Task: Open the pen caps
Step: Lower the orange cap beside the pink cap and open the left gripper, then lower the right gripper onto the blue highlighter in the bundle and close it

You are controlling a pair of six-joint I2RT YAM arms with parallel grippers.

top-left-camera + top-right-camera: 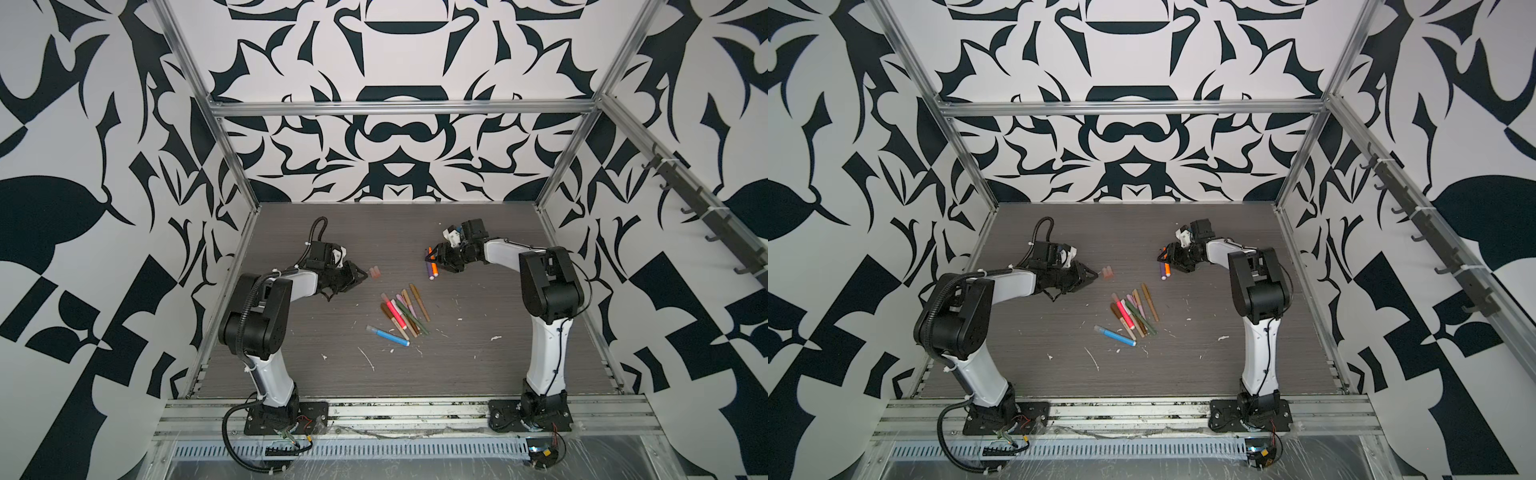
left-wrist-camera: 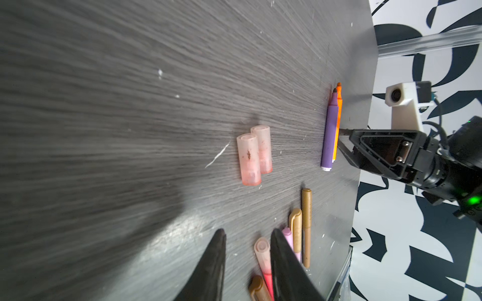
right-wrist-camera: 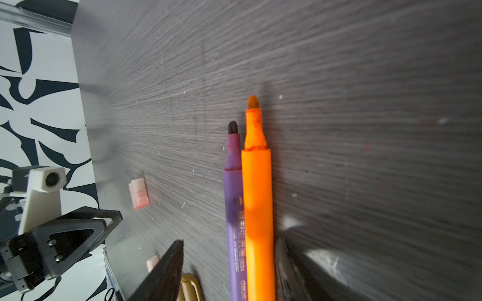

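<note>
While two pink pen caps (image 2: 254, 156) lie touching on the tabletop (image 1: 332, 232), nothing's gripped.
Left end effector (image 2: 247, 232) part-open beside them; right end effector (image 3: 229, 241) open astride uncapped purple pen (image 3: 233, 195) and orange pen (image 3: 257, 182).

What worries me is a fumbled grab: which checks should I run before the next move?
1. Purple pen and orange pen uncapped: ok, both tips bare.
2. Right tool not clamping them: ok, a gap shows beside the purple pen.
3. Left tool empty: ok, jaws apart, nothing between.
4. Two loose caps clear of the left tool: ok, side by side, apart from it.
5. Remaining capped pens separated: not ok, they overlap in a pile.
6. Blue pen free of the pile: cannot tell, one end lies close to it.
</note>
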